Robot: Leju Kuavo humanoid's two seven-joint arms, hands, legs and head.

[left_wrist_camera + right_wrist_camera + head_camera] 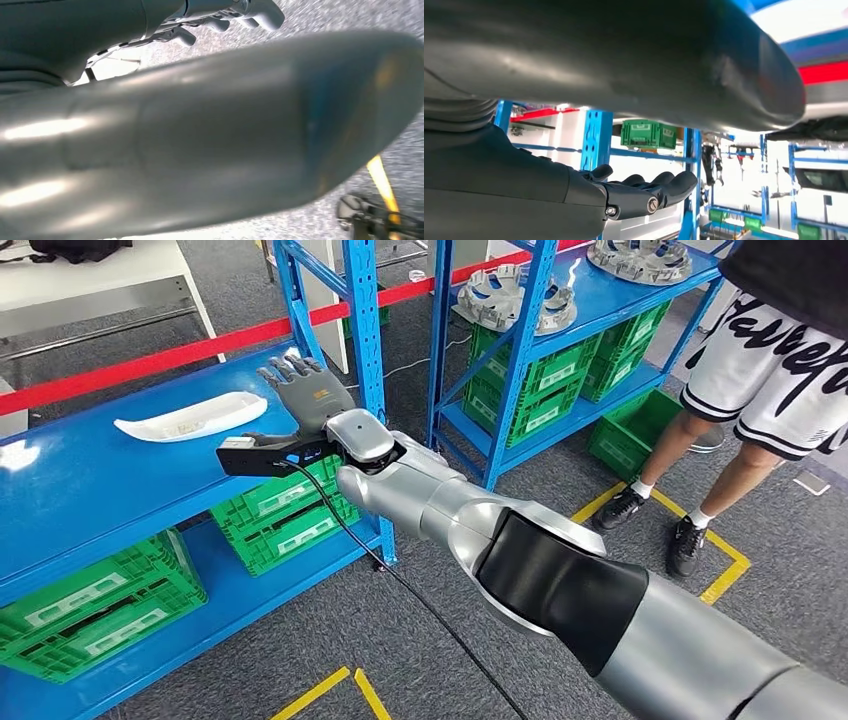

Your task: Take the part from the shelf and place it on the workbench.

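My right hand hangs released beside the white part on the shelf; looks light, stiff, slick plastic, so I'd grip mid-body

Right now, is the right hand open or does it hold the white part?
Open. The right hand hovers over the blue shelf, fingers spread, empty; the white part lies apart on it.

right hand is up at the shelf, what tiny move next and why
Probably ease the right hand leftward along the blue shelf toward the white part: the hand hovers open beside the part's near end, holding nothing, and a gap separates them.
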